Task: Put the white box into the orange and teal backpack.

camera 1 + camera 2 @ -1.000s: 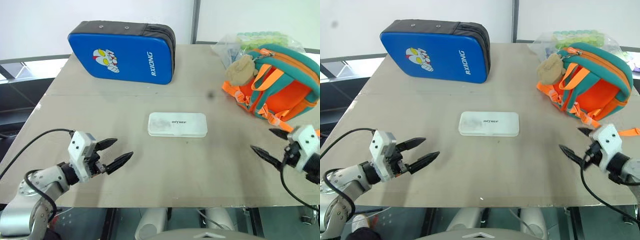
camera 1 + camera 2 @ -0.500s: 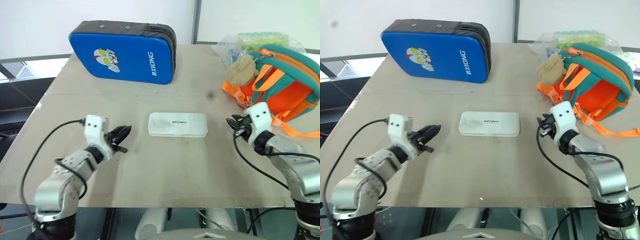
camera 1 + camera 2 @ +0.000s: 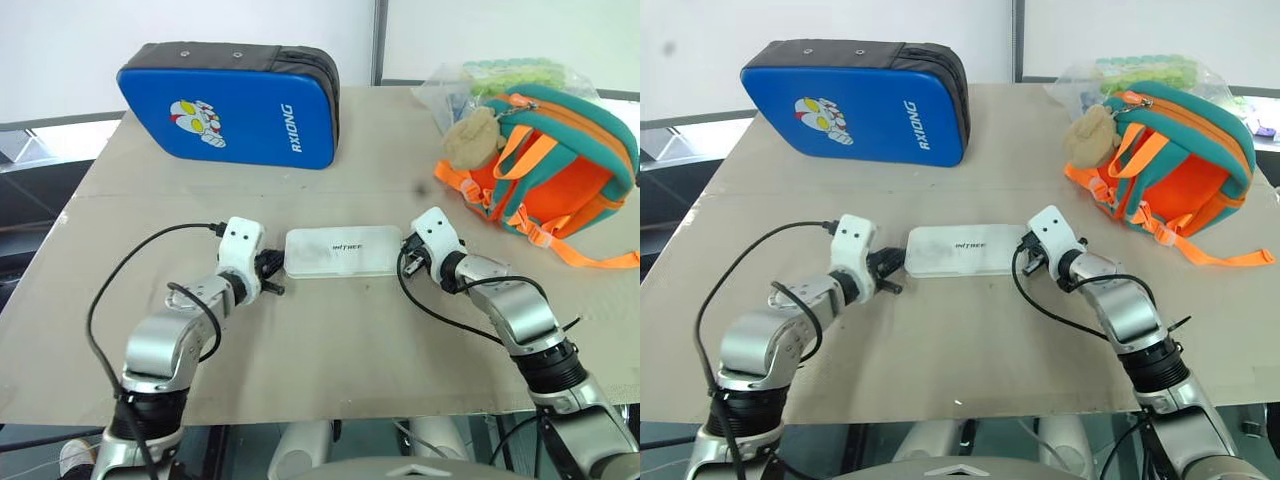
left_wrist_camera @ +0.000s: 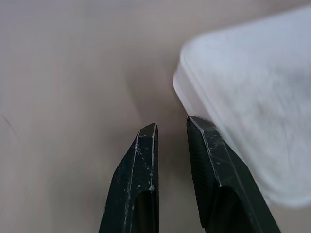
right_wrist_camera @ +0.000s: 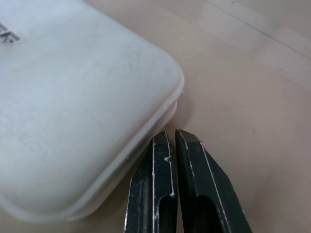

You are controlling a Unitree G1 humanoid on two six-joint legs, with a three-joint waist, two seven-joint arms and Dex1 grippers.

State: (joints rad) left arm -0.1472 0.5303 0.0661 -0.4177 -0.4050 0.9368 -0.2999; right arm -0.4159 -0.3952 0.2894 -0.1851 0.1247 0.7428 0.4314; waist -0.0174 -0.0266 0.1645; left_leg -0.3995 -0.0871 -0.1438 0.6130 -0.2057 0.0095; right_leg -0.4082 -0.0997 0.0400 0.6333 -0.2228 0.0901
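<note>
The flat, smooth white box lies on the matte worktop between both hands, slightly open left hand and pinched-closed right hand at its short ends; orange and teal backpack beyond the right hand, glossy blue padded case beyond the left

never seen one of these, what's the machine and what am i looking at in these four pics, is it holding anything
It is a humanoid robot with two arms, each ending in a two-fingered black gripper. The two wide pictures come from cameras in its head, looking down at a table. The two close-ups come from cameras on its wrists, looking along the fingers.

On the table lie a white box, an orange and teal backpack, a blue padded case and a clear plastic bag behind the backpack.

The left gripper sits at one end of the box, the right gripper at the other. The left is slightly open and the right is shut, both beside the box rather than around it, so nothing is held.
</note>
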